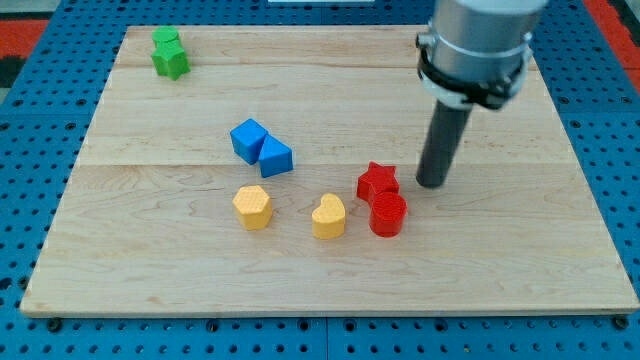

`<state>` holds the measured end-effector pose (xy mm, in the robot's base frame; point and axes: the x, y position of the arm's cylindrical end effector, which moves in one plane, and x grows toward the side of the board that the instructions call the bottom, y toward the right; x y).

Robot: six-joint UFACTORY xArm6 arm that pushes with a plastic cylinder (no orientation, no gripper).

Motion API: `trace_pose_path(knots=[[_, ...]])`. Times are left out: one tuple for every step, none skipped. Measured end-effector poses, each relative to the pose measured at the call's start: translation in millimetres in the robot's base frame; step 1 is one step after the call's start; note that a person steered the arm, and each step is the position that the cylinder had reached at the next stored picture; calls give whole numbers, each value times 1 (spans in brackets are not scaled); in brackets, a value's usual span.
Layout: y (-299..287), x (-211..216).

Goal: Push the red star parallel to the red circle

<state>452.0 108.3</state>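
**Tip in motion right of red star, push not finished**

Blue pegboard (600, 120) surrounds a light wooden tabletop (500, 290), plank seams running left-right across it.

Arm: grey cylinder housing at the view's top right, dark rod hanging from it. My tip (432, 184) is moving over the tabletop just to the view's right of the red star, a small gap showing between them. No jaws on this rig, so nothing to report as spread or pinching; it's a bare rod.

Blocks, biggest cluster down:
- blue cube (248, 139) and blue triangle-ish block (275, 158), touching, centre-left of the board.
- green blocks (168, 52), two stacked close at the view's top left, shape reads as star-like but hard to confirm.
- yellow hexagon-ish block (252, 207) and yellow heart (328, 216), apart from each other, in the lower middle.
- red star (377, 181), just above and slightly left of the red circle (388, 214). The two look touching or nearly so.

Step, as I judge it: approach done, contact pending. Star is stacked above the circle rather than beside it in a row.

Next move probably needs: a short controlled shove on the star only, so it ends up level with the circle. From the current side, a leftward push moves the star toward the heart's column. Risk: the circle is so close that it drags along. Keep the tip clear of it.
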Motion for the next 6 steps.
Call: trace_pose_path(knots=[[-66, -30], [-126, -23], [-118, 19], [-91, 40], [-66, 30], [-75, 10]])
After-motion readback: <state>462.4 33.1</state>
